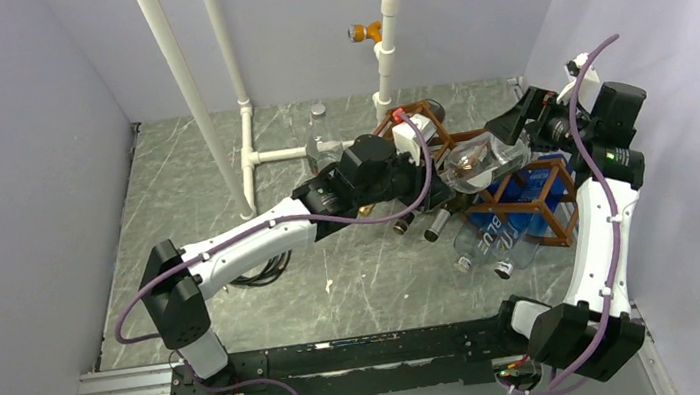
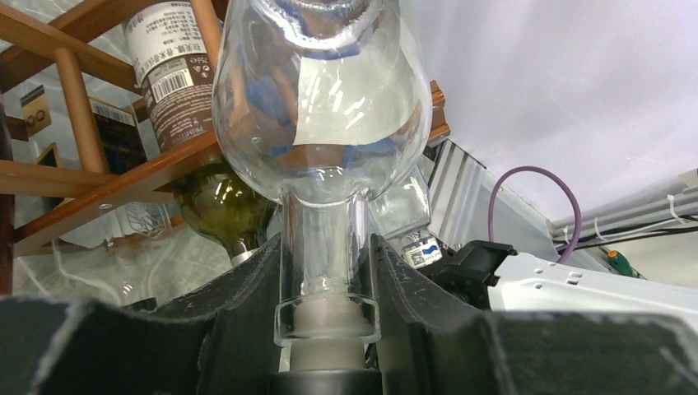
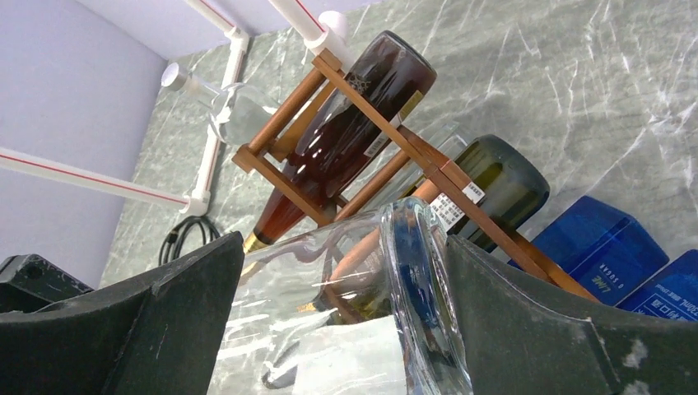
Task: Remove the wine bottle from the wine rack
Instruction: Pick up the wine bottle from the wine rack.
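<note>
Left gripper pinches the neck of the clear wine bottle; neck sits tight between both fingers, cork end nearest the palm, fat body sticking out past the fingertips; wine rack lies beyond the fingertips, behind the glass, with a labelled green bottle in its cells.

Right gripper is spread wide around the other end of the clear wine bottle; base rim lies between the fingers, glass seems to press on both inner faces; past the fingertips stands the wine rack holding a reddish-brown bottle and a green bottle; blue boxes off beyond the right-side finger; a second clear bottle by the white pipes, beyond the left-side finger.

Top view: clear wine bottle spans sideways between left gripper and right gripper, above the wine rack; cannot tell if it touches the frame; black cable on the table.
</note>
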{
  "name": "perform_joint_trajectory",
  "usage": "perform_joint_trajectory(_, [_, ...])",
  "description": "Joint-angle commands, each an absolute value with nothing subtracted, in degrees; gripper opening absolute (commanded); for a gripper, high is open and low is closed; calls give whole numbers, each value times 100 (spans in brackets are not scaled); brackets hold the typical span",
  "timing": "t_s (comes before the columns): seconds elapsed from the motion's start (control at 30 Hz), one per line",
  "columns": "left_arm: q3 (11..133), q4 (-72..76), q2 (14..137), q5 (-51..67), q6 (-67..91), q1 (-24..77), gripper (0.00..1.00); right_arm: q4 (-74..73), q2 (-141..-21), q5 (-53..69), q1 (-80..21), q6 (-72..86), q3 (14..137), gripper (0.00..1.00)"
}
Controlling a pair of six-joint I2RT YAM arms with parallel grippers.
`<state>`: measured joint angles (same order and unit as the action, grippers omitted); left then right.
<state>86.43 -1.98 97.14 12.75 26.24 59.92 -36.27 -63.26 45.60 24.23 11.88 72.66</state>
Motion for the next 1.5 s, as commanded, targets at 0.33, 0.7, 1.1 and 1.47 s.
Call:
perform_joint_trajectory(0.33, [8964, 1434, 9286, 1362, 2355, 6108, 0, -3748, -6258, 6451, 1840, 2382, 7334, 93])
perform_joint_trajectory(0.7, [8906, 1360, 9137, 1398, 2391, 6067, 0, -3389, -6311, 6819, 1609, 2813, 7435, 93])
perform_joint_trajectory(1.1, [8833, 1177, 8998, 1447, 2455, 5970, 0, -2770, -6253, 7080, 1394, 3441, 7210, 93])
perform_joint_trajectory(1.47, [8515, 1058, 8698, 1424, 2430, 5924, 0, -2497, -6383, 7038, 1116, 3657, 7163, 93])
